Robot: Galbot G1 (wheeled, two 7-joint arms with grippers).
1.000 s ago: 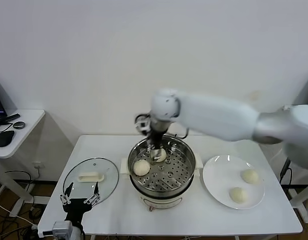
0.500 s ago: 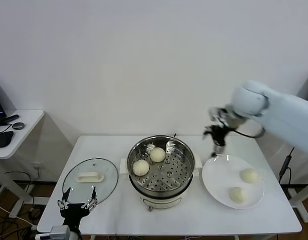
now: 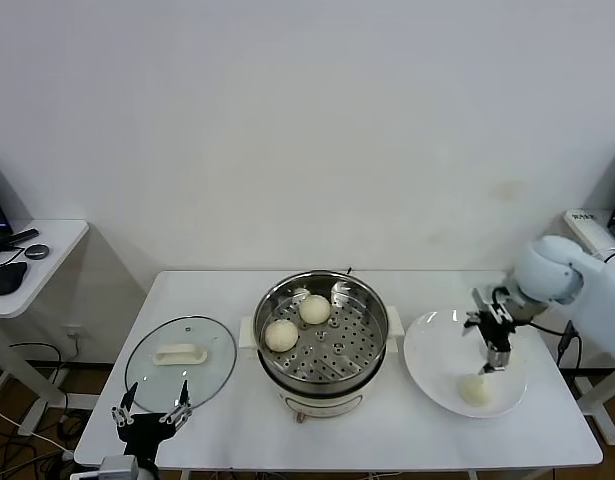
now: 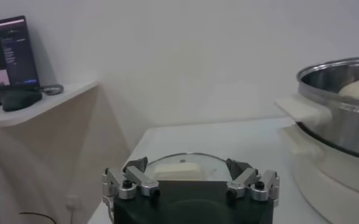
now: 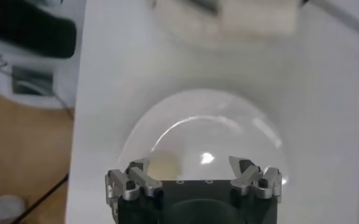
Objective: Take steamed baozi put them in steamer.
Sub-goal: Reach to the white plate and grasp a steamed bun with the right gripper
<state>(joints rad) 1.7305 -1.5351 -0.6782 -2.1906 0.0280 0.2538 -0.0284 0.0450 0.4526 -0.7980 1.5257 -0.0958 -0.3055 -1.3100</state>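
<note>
Two steamed baozi sit inside the steamer (image 3: 322, 335), on its perforated tray: one bun (image 3: 281, 335) towards the robot's left and nearer the front, the other bun (image 3: 314, 309) just behind it towards the back wall, the two close together. A third bun (image 3: 475, 390) lies on the white plate (image 3: 437, 355), near its front edge, on the robot's right of the steamer. The fourth is hidden in the head view behind the right gripper (image 3: 492, 360), which hangs over the plate pointing down, just behind the bun that shows. From that arm's wrist camera, the right gripper (image 5: 194, 178) has its fingers spread wide apart, holding nothing, with the plate (image 5: 228, 128) below and a pale bun (image 5: 162, 164) beside one finger.

The left gripper (image 3: 147, 412) waits low at the table's front-left edge, by the glass lid (image 3: 181, 355), which lies flat on the table (image 3: 407, 440). Its fingers (image 4: 127, 181) are also splayed and empty. A side desk (image 3: 32, 262) stands off to the robot's left with a mouse (image 3: 9, 277) on it.
</note>
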